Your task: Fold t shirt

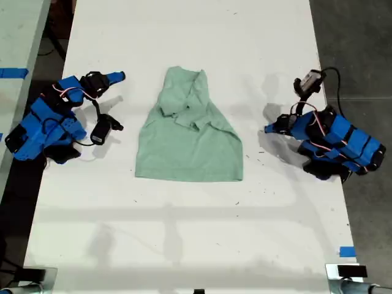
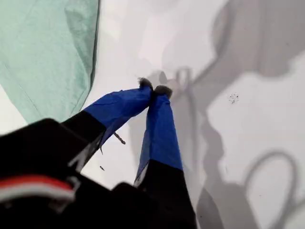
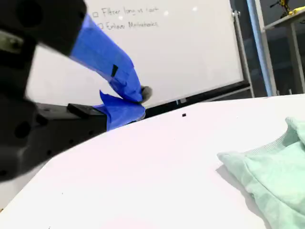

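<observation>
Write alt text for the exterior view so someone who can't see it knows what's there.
A pale green t shirt, partly folded with its upper part bunched narrow, lies in the middle of a white table. A blue robot arm rests on the table at each side of it, neither touching the cloth.

This is looking like a robotics lab or workshop. A long white desk (image 1: pixel 184 245) is standing on a grey floor (image 1: pixel 361 49), with blue tape markers (image 1: pixel 346 252) sticking to its edge. A whiteboard (image 3: pixel 190 52) bearing handwritten checklist lines is leaning behind it, and two blue arms are sitting on the desk with exposed wiring.
</observation>
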You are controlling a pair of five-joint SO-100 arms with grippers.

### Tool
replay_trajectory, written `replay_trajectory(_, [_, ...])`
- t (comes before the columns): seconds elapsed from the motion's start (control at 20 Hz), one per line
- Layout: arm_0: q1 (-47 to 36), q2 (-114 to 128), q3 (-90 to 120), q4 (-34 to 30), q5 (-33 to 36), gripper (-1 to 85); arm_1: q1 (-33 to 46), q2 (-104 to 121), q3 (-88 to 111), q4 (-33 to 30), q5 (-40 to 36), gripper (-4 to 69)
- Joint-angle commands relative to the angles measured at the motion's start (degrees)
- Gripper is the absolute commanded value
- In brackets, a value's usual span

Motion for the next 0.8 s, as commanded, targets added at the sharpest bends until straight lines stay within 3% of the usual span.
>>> replay_trajectory(0.0, [-0.8, 0.5, 2.3, 0.0, -1.2, -0.2, 0.0, 0.8, 2.5, 0.4, 0.3, 1.9])
replay_trajectory(0.75, [-1.3, 0.5, 2.3, -0.1, -1.2, -0.2, 0.0, 0.8, 2.5, 0.4, 0.2, 1.9])
